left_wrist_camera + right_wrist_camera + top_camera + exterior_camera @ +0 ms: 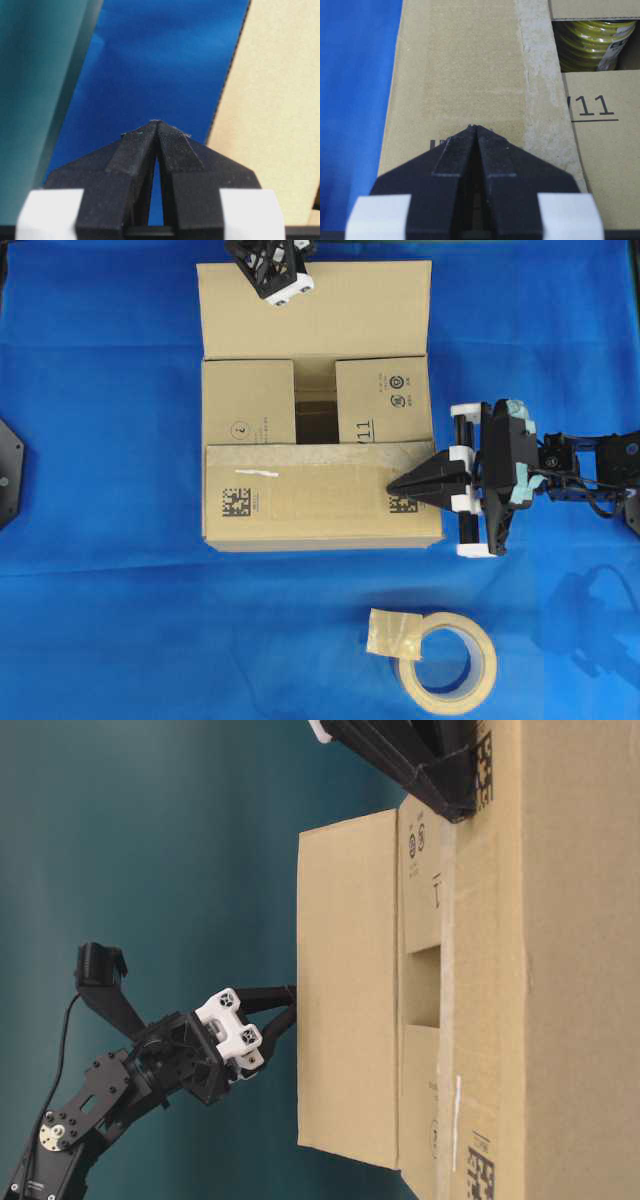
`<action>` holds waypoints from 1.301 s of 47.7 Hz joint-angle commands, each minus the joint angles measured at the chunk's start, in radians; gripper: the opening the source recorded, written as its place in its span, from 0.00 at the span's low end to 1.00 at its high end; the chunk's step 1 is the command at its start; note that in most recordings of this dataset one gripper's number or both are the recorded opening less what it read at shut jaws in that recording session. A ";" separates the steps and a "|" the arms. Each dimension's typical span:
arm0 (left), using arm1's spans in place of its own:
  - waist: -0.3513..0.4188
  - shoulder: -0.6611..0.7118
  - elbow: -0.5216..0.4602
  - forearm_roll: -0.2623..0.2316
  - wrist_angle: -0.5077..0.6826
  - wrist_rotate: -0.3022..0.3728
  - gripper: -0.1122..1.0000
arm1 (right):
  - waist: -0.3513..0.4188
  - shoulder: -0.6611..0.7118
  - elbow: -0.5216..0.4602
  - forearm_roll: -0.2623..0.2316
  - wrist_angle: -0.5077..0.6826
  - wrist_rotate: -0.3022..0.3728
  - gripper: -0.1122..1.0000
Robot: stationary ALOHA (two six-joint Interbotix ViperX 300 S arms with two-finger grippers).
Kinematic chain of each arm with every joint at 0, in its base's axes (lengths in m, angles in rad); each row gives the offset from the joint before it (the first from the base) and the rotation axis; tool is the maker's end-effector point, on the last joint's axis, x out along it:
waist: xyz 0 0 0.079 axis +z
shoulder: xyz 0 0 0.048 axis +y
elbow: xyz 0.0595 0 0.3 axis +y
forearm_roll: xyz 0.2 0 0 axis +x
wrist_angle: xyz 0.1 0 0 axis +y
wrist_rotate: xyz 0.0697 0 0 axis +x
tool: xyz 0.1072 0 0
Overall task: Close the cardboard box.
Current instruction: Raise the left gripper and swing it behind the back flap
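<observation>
A blue cloth (100, 490) covers the whole work surface, w/ soft creases and faint shadows on it. Light is even, from above. In the table-level view the backdrop (150, 840) behind is a plain teal wall, darker twd the edges.

Left gripper (285, 1005) fingertips seemingly touch (closed together) cardboard box (480, 980) flap.

The cardboard box (320, 410) carries the only readable marks. On its right inner flap, in the right wrist view, stands an underlined "/11". In the overhead view the front flap bears two square data-matrix codes; the round symbols are too small to read.
</observation>
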 commanded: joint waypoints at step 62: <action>-0.308 -0.276 0.275 0.000 -0.052 -0.186 0.10 | -0.035 -0.003 -0.011 0.002 -0.028 -0.003 0.10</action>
